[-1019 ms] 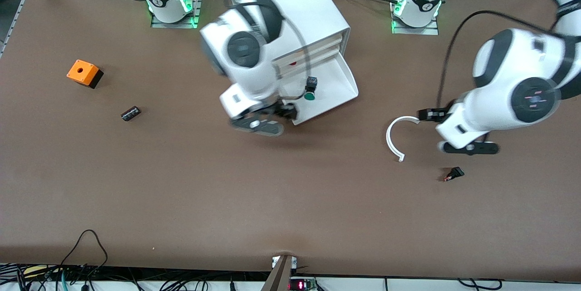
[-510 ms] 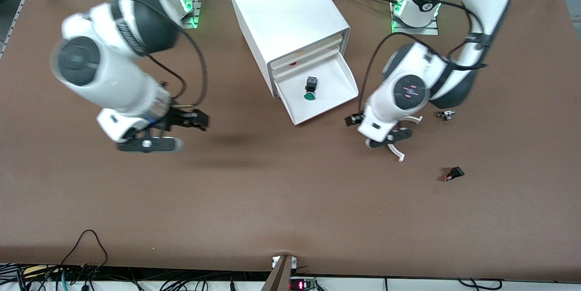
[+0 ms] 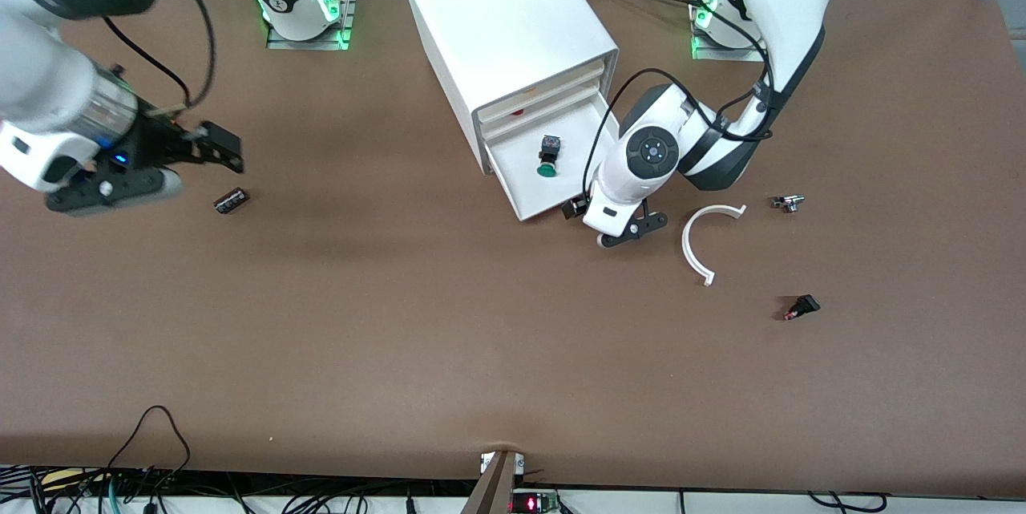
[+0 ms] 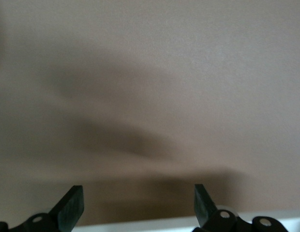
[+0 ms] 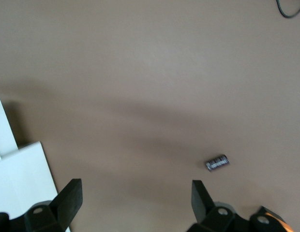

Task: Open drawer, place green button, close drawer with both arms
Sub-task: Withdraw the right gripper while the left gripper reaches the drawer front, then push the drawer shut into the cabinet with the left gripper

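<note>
Comparing this moment with the second before it, both arms have changed position markedly. The right arm, which stood over the open drawer (image 3: 561,165) a second ago, has swung away toward its own end of the table; the right gripper (image 3: 210,147) now hangs above the brown table (image 3: 401,321), near the dark cylinder (image 3: 231,200). The left arm has travelled the same way, from the area of the white curved piece (image 3: 696,245) to the drawer's front corner, where the left gripper (image 3: 621,235) sits low, just beside the drawer's front edge.

The button (image 3: 548,155) lies inside the drawer, green cap toward the front camera, unmoved across the three front views. The drawer stands pulled out of the white cabinet (image 3: 505,17), below the drawer with the red dot. Judgement: opening and placing appear complete; closing remains, and the left arm looks positioned to push the drawer front.

Left gripper: fingers (image 4: 72,205) spread wide, nothing between them; a white edge shows at the frame's margin, contact with the drawer cannot be confirmed. Right gripper: fingers (image 5: 68,197) likewise wide apart and empty, with the cylinder and a corner of the drawer in its wrist view.
</note>
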